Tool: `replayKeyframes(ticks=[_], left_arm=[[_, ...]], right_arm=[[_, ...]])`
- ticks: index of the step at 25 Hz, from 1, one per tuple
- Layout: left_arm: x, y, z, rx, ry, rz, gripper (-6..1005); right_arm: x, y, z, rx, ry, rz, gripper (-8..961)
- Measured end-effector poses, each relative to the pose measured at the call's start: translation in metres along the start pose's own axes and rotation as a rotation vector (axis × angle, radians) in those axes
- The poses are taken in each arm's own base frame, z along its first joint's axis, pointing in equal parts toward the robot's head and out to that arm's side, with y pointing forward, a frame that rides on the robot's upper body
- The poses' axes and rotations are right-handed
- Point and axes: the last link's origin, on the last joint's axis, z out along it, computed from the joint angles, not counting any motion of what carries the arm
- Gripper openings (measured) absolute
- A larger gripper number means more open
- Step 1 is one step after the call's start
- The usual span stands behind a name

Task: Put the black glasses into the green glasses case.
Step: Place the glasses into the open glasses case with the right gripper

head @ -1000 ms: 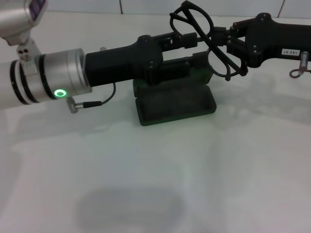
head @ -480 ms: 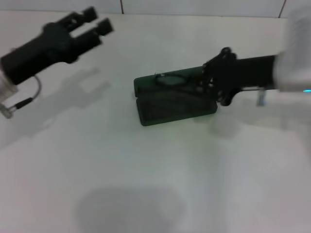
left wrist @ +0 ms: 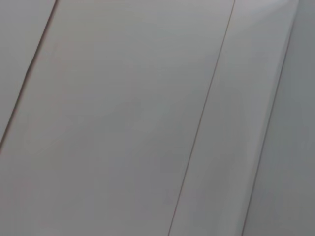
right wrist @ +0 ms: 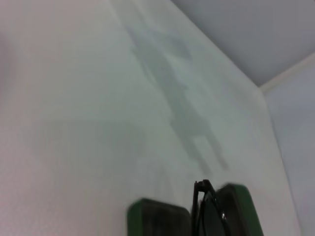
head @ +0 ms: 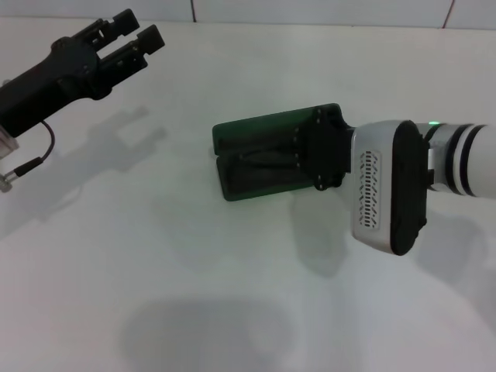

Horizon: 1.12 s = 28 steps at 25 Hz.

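Only wrist-visible: black glasses [right wrist: 209, 209] in green glasses case [right wrist: 160, 221].

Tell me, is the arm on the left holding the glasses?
No. The left gripper is raised far from the green glasses case, its open fingers holding nothing.

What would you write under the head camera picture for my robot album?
Right gripper over the open green glasses case; left gripper raised far off.

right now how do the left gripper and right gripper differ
The left gripper is raised far to the left, away from the green glasses case, fingers apart and empty. The right gripper sits right at the open case, its fingers hidden behind its own body. Both are black.
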Motion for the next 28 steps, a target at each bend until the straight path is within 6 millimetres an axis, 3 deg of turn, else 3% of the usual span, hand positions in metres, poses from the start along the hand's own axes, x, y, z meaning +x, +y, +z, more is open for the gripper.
replayKeyframes(ticks=[21,27,28], left_arm=[[-0.003,0.002,0.018,-0.024,-0.025,0.013,692],[-0.005,0.003,0.018,-0.023,-0.025,0.016,692],[-0.005,0.003,0.018,-0.022,-0.025,0.015,692]], right_arm=[[0.004,0.015,0.016,0.088,0.068,-0.074,61],[0.000,0.024,0.015,0.087,0.061,-0.081,113],[-0.001,0.025,0.014,0.080,0.055,-0.078,156]])
